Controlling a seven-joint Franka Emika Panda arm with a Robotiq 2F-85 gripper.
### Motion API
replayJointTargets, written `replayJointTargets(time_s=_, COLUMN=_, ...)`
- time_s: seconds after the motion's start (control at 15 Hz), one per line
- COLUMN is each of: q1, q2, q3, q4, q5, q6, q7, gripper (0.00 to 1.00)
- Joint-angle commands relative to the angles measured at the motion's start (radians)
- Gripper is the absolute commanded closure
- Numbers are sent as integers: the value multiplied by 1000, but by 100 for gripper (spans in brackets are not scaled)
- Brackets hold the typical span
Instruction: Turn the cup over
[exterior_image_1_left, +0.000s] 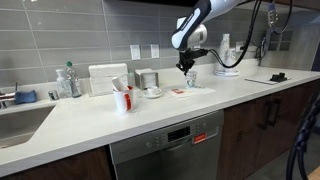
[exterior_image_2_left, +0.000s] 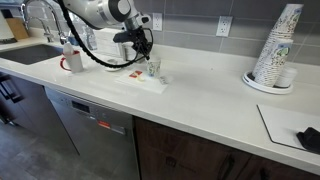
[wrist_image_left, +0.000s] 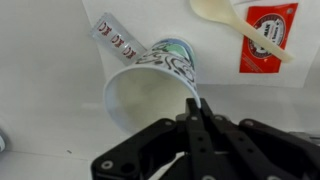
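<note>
The claw (wrist_image_left: 197, 110) is clamped on the thin rim of the cup (wrist_image_left: 150, 92) at its 4 o'clock edge, and the cup stands upright on the worktop (wrist_image_left: 40, 45). So slim a pinch may slip as the wrist rolls, dropping the cup near the spoon (wrist_image_left: 222, 18) at 1 o'clock.

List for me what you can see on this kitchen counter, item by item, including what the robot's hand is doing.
Surface: white countertop, sink at one end.
Job's things: the cup is upright, mouth toward the wrist camera.
Clutter: plastic spoon, red packet and striped sachet near the cup; mug with red things; stack of paper cups.
Hand: the hand looks pinched on the cup's rim.
Cables: black cable hanging from the arm.
Surroundings: grey tiled wall, wall outlets, dishwasher below.
</note>
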Motion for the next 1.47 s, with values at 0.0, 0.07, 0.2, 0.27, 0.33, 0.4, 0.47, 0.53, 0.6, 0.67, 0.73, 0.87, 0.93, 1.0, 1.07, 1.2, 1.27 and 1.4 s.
replayJointTargets(time_s=0.0, q1=12, q2=7, q3=-24, q4=15, q5=-24, q6=14, q7=28, gripper=99)
replayJointTargets(time_s=0.07, q1=9, q2=1, q3=-23, q4=16, q5=-18, q6=10, q7=27, gripper=99)
replayJointTargets(time_s=0.2, q1=1, q2=-13, q3=-18, q4=16, q5=-2, q6=0, q7=20, gripper=99)
replayJointTargets(time_s=0.27, q1=-3, q2=-20, q3=-15, q4=17, q5=5, q6=-1, q7=16, gripper=99)
replayJointTargets(time_s=0.33, q1=-8, q2=-29, q3=-9, q4=15, q5=14, q6=-5, q7=9, gripper=99)
replayJointTargets(time_s=0.4, q1=-14, q2=-38, q3=-2, q4=12, q5=25, q6=-6, q7=-1, gripper=99)
replayJointTargets(time_s=0.47, q1=-17, q2=-49, q3=4, q4=4, q5=31, q6=2, q7=-10, gripper=99)
replayJointTargets(time_s=0.53, q1=-15, q2=-61, q3=6, q4=-8, q5=27, q6=15, q7=-18, gripper=99)
replayJointTargets(time_s=0.6, q1=-10, q2=-75, q3=6, q4=-21, q5=17, q6=22, q7=-24, gripper=99)
replayJointTargets(time_s=0.67, q1=-4, q2=-90, q3=8, q4=-32, q5=8, q6=29, q7=-30, gripper=99)
replayJointTargets(time_s=0.73, q1=1, q2=-111, q3=16, q4=-53, q5=1, q6=40, q7=-46, gripper=99)
replayJointTargets(time_s=0.87, q1=6, q2=-160, q3=38, q4=-105, q5=-3, q6=72, q7=-95, gripper=99)
replayJointTargets(time_s=0.93, q1=9, q2=-183, q3=46, q4=-133, q5=-9, q6=96, q7=-118, gripper=99)
replayJointTargets(time_s=1.0, q1=12, q2=-207, q3=53, q4=-164, q5=-13, q6=116, q7=-137, gripper=99)
replayJointTargets(time_s=1.07, q1=10, q2=-129, q3=41, q4=-50, q5=4, q6=64, q7=-97, gripper=99)
replayJointTargets(time_s=1.2, q1=14, q2=-144, q3=45, q4=-59, q5=4, q6=67, q7=-100, gripper=96)
replayJointTargets(time_s=1.27, q1=13, q2=-142, q3=44, q4=-56, q5=4, q6=67, q7=-100, gripper=96)
replayJointTargets(time_s=1.4, q1=10, q2=-138, q3=43, q4=-55, q5=4, q6=67, q7=-100, gripper=96)
